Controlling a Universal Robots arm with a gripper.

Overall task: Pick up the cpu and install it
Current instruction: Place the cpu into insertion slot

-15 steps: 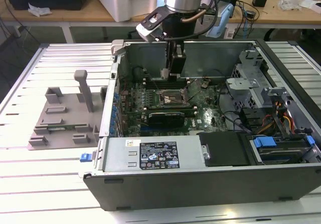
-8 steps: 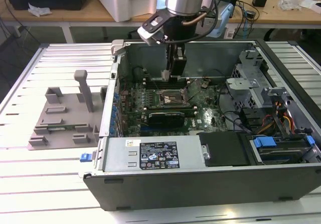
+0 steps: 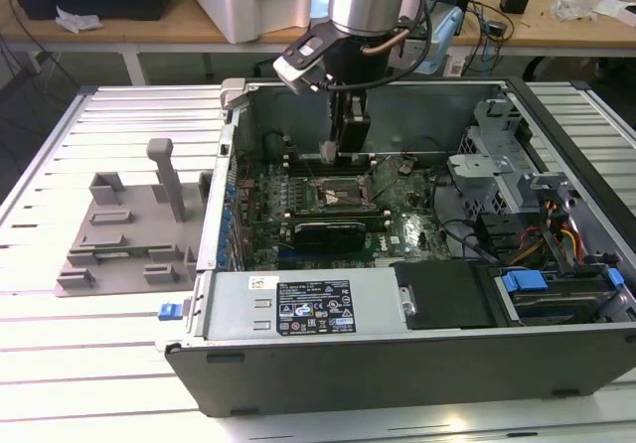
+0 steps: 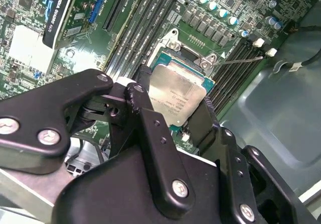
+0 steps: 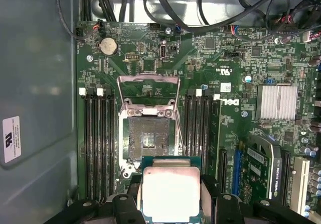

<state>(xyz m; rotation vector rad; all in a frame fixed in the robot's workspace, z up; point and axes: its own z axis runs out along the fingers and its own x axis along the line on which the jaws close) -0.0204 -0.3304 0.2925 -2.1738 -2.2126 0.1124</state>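
The gripper (image 3: 344, 147) clamps the cpu (image 5: 170, 196) by two opposite edges, held over the green motherboard (image 5: 225, 58) near its open socket (image 5: 149, 138), inside a case (image 3: 397, 364) lying open on a slatted table (image 3: 99, 344), workbenches (image 3: 199, 21) behind.

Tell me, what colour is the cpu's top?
Silvery-grey, with a green edge; the cpu shows best in the second wrist view.

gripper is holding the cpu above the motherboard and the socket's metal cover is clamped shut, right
No. The gripper holds the cpu above the motherboard, but the socket's metal cover is swung open, not clamped shut; the first wrist view shows the socket bare.
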